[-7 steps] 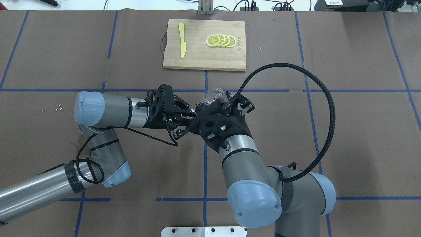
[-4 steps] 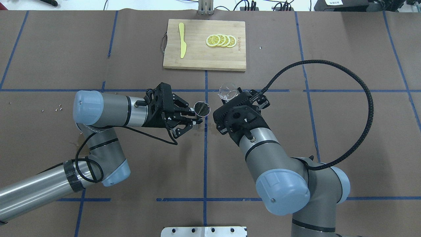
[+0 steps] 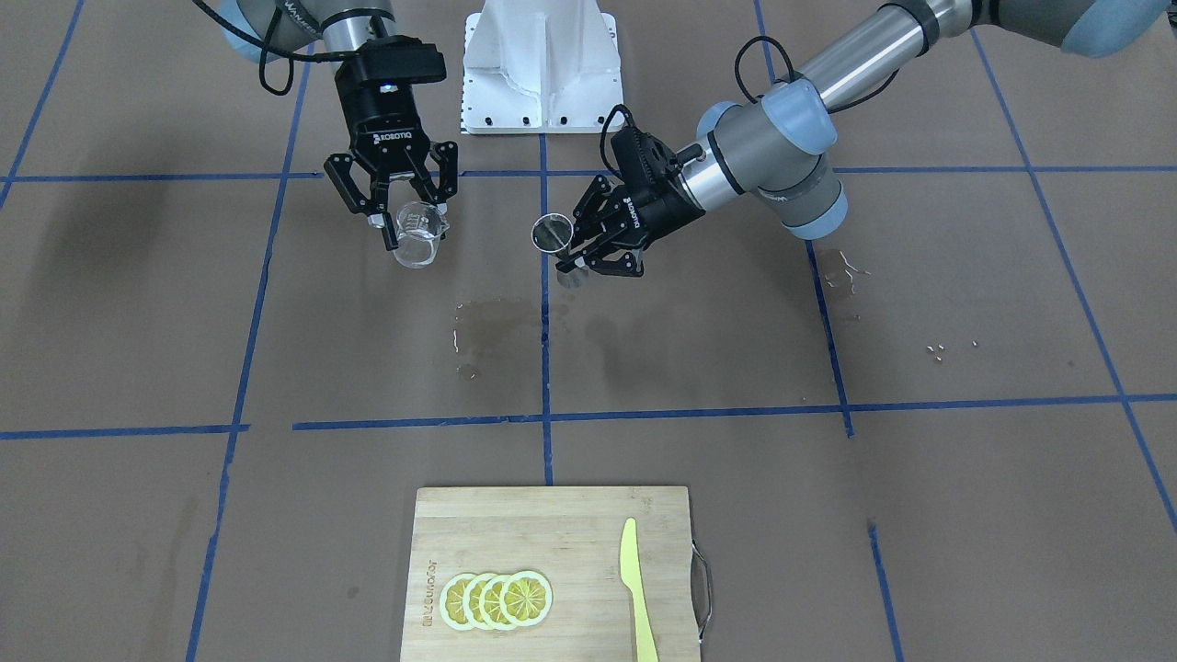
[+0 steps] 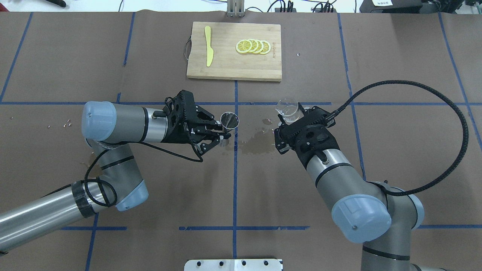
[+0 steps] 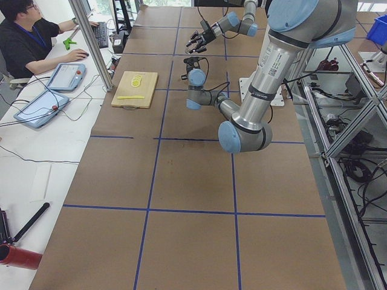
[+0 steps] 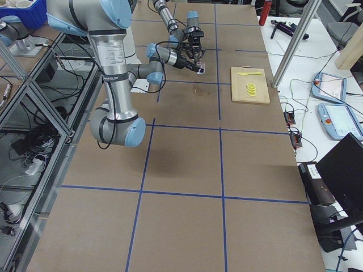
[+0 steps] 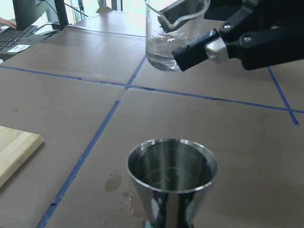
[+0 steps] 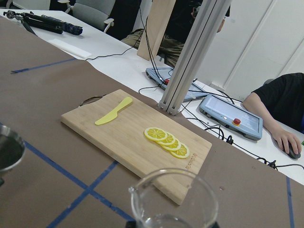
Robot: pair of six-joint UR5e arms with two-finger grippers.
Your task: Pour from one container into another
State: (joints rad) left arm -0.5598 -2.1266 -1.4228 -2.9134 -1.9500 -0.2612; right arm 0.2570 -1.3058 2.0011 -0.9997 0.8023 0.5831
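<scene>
The clear glass cup hangs above the table, roughly upright, with my right gripper shut on it. A little clear liquid sits in the cup, whose rim fills the bottom of the right wrist view. The steel jigger stands upright in my left gripper, which is shut on its waist. Seen from the front, the cup is well to the side of the jigger. The jigger's open mouth looks shiny inside; I cannot tell how full it is.
A wet patch darkens the brown paper between the grippers. At the far side lies a wooden cutting board with a yellow knife and lemon slices. A person sits at the far desk.
My right arm has swung right, carrying the cup away from above the jigger and uncovering the wet patch. The left gripper and jigger have barely moved.
</scene>
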